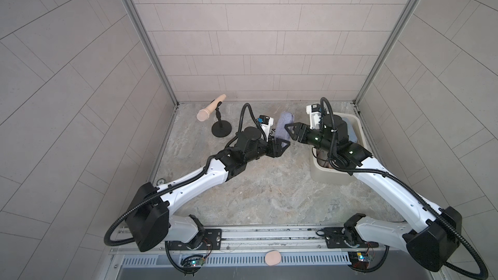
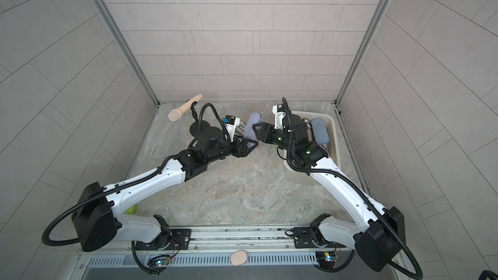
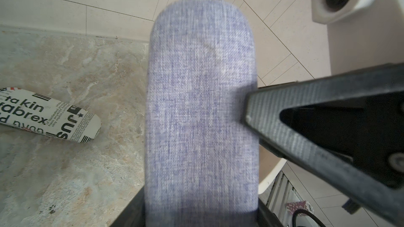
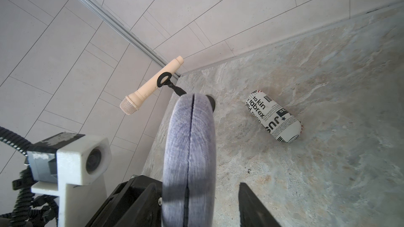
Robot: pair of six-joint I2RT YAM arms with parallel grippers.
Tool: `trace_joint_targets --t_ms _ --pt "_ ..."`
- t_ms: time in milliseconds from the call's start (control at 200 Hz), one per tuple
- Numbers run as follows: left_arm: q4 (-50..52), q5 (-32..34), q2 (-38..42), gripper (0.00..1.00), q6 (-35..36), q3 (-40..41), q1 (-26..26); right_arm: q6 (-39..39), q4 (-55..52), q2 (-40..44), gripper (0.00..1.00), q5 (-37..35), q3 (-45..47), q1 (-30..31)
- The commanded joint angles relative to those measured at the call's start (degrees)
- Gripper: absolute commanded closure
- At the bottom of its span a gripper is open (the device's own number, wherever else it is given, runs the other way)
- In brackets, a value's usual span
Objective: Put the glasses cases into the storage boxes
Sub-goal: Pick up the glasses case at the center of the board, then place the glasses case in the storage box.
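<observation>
In both top views my left gripper [image 1: 280, 147] is closed on one end of the lavender case [image 1: 284, 126] and holds it raised above the table [image 1: 269, 197], between my two arms. My right gripper [image 1: 289, 131] is at the side of this case. The cream tub [image 1: 323, 177] stands on the right part of the table, under my right arm. In a top view a blue-grey case [image 2: 319, 130] lies inside it. A newspaper-print case [image 2: 240, 129] lies on the table just behind my left wrist. The microphone [image 1: 210, 111] on its stand is near the far left corner.

In the left wrist view the lavender case rises from between my left jaws. One finger [image 3: 306, 125] of my right gripper is against its edge.

In the right wrist view the lavender case is between my right jaws, with its seam toward the camera. One finger is against it and the other finger [image 4: 253, 206] is apart from it, so this gripper is open and has hold of nothing. The newspaper-print case lies flat on the table, apart from both grippers.
</observation>
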State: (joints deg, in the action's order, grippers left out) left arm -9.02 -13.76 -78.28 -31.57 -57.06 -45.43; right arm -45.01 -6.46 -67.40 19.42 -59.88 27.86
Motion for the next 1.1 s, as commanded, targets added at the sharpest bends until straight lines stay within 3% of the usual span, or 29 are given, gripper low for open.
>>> trace_joint_targets --t_ms 0,305,375,495,555,760,1096 --pt "-3.77 -1.42 0.16 0.43 -0.24 -0.36 -0.24 -0.79 1.72 0.17 0.40 0.79 -1.37 0.74" --pt "-4.15 -2.56 0.41 0.38 -0.21 -0.33 -0.24 -0.69 0.97 0.32 0.66 0.36 -1.73 1.14" --pt "-4.29 -2.67 0.41 0.29 -0.08 -0.26 -0.17 -0.49 0.59 0.59 0.69 0.23 -1.91 1.14" --pt "-4.08 0.25 1.07 0.07 -0.06 0.44 -0.24 0.86 -1.37 1.15 0.69 -2.46 -2.59 1.22" --pt "-4.08 2.55 1.72 0.02 0.43 1.12 -0.23 1.76 -3.61 0.95 0.70 -4.68 -3.89 1.31" --pt "-3.99 7.89 3.93 0.00 1.69 2.62 -0.19 7.18 -10.99 -0.26 0.71 -10.94 -9.32 1.19" --pt "-0.18 29.31 7.74 0.00 -0.26 5.32 -0.20 18.93 -24.63 2.00 0.73 -23.01 -17.22 0.17"
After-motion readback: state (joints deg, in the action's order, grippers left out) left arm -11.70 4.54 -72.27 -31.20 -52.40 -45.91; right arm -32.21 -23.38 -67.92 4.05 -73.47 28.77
